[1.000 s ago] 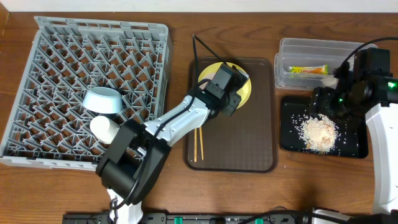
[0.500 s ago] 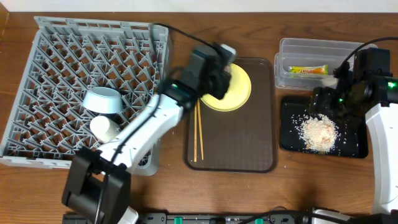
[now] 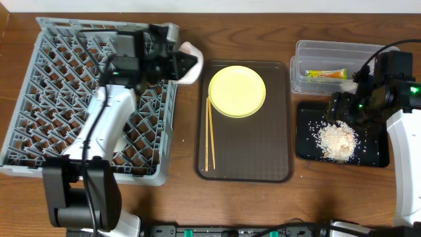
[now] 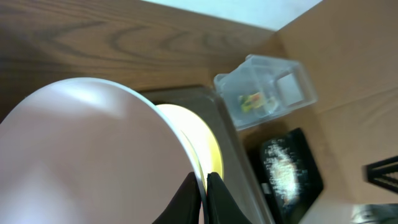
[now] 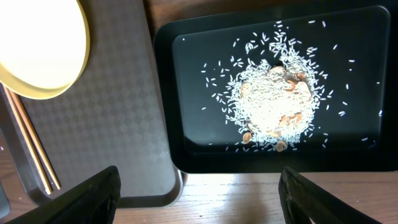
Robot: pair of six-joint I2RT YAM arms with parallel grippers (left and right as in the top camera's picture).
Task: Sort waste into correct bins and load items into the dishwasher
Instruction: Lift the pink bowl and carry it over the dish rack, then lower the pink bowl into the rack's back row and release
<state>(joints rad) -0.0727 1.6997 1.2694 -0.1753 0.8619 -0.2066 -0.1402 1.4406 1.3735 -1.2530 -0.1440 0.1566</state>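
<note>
Bowl: white, at tips of left claw, just past edge of dish rack.
Left claw: closed tight on bowl's rim.
Right claw: spread wide, holding nothing.
Crumbs: directly below right claw, heaped in black tray.

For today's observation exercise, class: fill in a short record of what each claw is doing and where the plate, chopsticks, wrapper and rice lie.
left claw: shut on white bowl, beside dish rack
right claw: open, empty, above black tray
plate and chopsticks: on brown tray
wrapper: in clear tub
rice: on black tray
</note>
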